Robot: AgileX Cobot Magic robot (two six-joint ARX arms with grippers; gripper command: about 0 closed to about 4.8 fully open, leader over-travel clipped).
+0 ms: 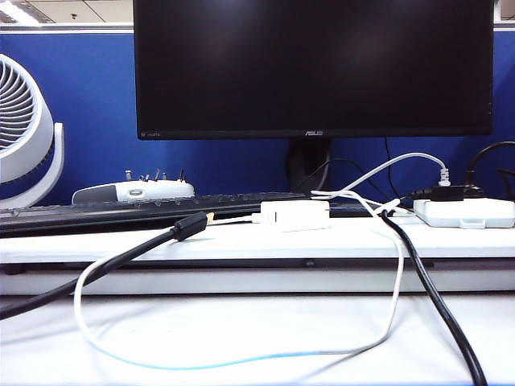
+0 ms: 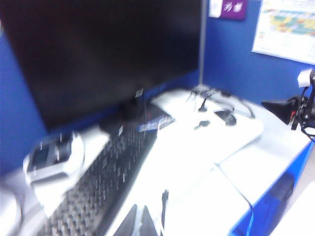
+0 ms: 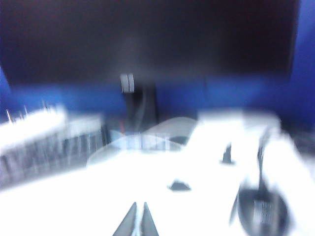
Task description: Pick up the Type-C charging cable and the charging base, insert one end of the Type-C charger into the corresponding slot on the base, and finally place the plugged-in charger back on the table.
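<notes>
The charging base [image 1: 296,215] lies on the raised ledge of the table [image 1: 241,338], just in front of the black keyboard [image 1: 121,211] and below the monitor [image 1: 314,68]. The Type-C charging cable [image 1: 241,359] meets the base's left end with its small white plug, and its long white run loops down over the ledge onto the lower table surface, sweeps across the front and climbs back up to the right of the base. Neither gripper touches the base or the cable, and no arm shows in the exterior view.

The left gripper [image 2: 138,222] shows only as two dark fingertips pressed together, holding nothing, raised above the keyboard and looking across the desk toward the monitor. The right gripper [image 3: 137,221] likewise has its fingers closed tip to tip and empty, hanging over the white desk; that view is badly blurred.

A thick black cable [image 1: 121,259] with a gold-tipped plug rests on the ledge just left of the base and trails off to the left. Another black cable [image 1: 438,310] drops from the white power strip [image 1: 467,212] at the right, crossing the white cable. A white fan [image 1: 24,133] stands at the far left, and a grey-white device [image 1: 133,191] sits behind the keyboard.
</notes>
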